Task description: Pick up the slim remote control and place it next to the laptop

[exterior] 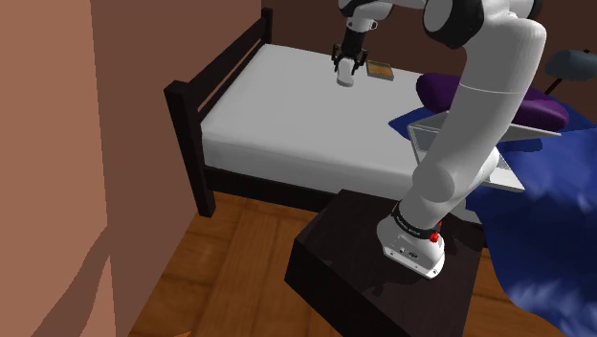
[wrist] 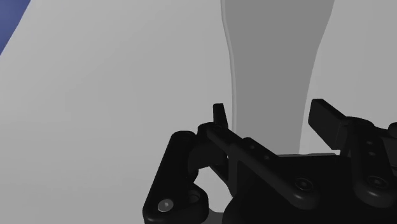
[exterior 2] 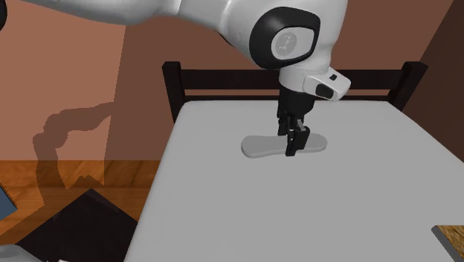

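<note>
The slim remote (exterior 2: 262, 146) is a pale grey oblong lying flat on the white bed (exterior 2: 223, 193), near the dark headboard. My black gripper (exterior 2: 295, 141) comes straight down on its middle, open around the remote, with a finger on each long side. In the wrist view the remote (wrist: 277, 70) runs away from the hand between the two fingertips (wrist: 219, 114), which stand clear of its edges. In the shoulder view the gripper (exterior: 348, 69) and remote (exterior: 345, 80) are at the far end of the bed. The grey laptop (exterior: 425, 137) stands open at the shoulder view's right, partly behind my arm.
A small brown flat object (exterior: 380, 70) lies just right of the gripper in the shoulder view. A purple pillow (exterior: 450, 91) and a blue blanket (exterior: 545, 220) cover the bed's right part. The dark stand (exterior: 383, 278) sits on the wooden floor.
</note>
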Available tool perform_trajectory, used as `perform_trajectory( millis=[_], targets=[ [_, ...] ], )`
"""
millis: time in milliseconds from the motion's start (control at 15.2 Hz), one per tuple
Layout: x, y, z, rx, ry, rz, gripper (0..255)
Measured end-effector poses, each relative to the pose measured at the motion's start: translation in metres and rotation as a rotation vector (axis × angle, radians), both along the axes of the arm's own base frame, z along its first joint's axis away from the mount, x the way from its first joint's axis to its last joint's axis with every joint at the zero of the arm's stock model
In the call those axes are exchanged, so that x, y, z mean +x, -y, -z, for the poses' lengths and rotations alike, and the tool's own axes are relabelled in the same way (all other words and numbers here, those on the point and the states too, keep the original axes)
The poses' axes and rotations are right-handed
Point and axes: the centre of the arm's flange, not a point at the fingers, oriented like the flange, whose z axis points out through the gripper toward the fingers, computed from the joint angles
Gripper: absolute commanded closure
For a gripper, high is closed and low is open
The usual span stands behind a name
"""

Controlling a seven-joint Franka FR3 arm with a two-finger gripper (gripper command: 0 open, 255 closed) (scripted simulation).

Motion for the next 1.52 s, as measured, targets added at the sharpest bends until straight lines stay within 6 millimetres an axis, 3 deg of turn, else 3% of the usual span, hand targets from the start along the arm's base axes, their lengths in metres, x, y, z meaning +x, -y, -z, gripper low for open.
perform_trajectory(
  millis=[1518],
  targets=[
    [0.0,0.001,-0.123,0.0,0.0,0.0,255]
  ],
)
